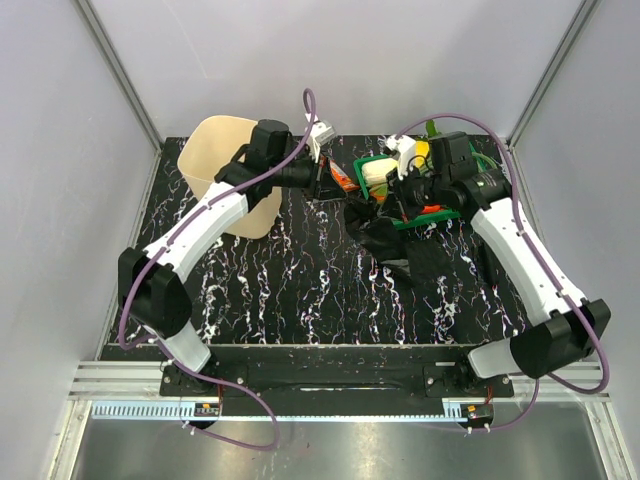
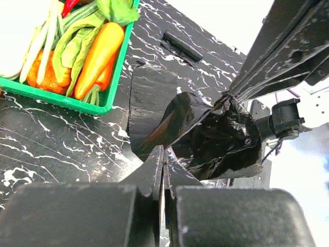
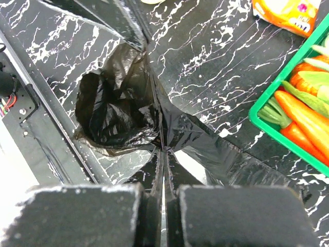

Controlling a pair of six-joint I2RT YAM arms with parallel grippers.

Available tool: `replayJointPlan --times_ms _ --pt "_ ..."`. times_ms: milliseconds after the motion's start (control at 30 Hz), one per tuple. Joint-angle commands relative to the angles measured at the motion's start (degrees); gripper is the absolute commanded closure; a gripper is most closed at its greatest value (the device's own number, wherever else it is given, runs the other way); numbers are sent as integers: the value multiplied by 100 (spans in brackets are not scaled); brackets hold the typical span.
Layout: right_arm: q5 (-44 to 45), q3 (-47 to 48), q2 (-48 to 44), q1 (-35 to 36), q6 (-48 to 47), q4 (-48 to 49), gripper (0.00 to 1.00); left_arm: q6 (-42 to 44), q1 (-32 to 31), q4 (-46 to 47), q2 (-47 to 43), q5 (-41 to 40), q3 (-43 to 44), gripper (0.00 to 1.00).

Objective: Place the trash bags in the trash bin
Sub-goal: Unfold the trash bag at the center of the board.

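A glossy black trash bag [image 1: 392, 238] hangs crumpled between my two grippers, above the marbled table at centre right. My left gripper [image 2: 164, 153] is shut on one edge of the bag [image 2: 218, 139]. My right gripper [image 3: 164, 149] is shut on the opposite edge, and the bag's mouth [image 3: 115, 110] gapes between them. In the top view the left gripper [image 1: 338, 196] and right gripper [image 1: 386, 208] stand close together. A small folded black bundle [image 2: 180, 46] lies on the table further off. The cream trash bin [image 1: 205, 160] stands upright at the back left, behind the left arm.
A green tray [image 1: 372, 160] of vegetables sits at the back right, right beside the right gripper; its rim [image 3: 270, 128] is close to the bag. An orange snack wrapper [image 1: 343, 178] lies between bin and tray. Grey walls enclose the table.
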Motion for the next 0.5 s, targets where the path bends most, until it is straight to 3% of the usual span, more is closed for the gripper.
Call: replayJointPlan --times_ms 0,233,267,400,467 --pt "431 12 -469 19 -397 -358 100 257 144 65 -267 102 46 100" --pt "722 -76 -724 19 -485 -464 100 275 241 56 -267 338 46 100" --pt "722 -76 -733 19 -459 -473 100 258 249 82 -267 452 64 94" --pt "660 -129 -672 19 -292 -394 100 -93 250 345 -267 1532 73 49" --pt "652 -208 -637 19 -222 -289 100 -418 249 695 -337 1788 20 34"
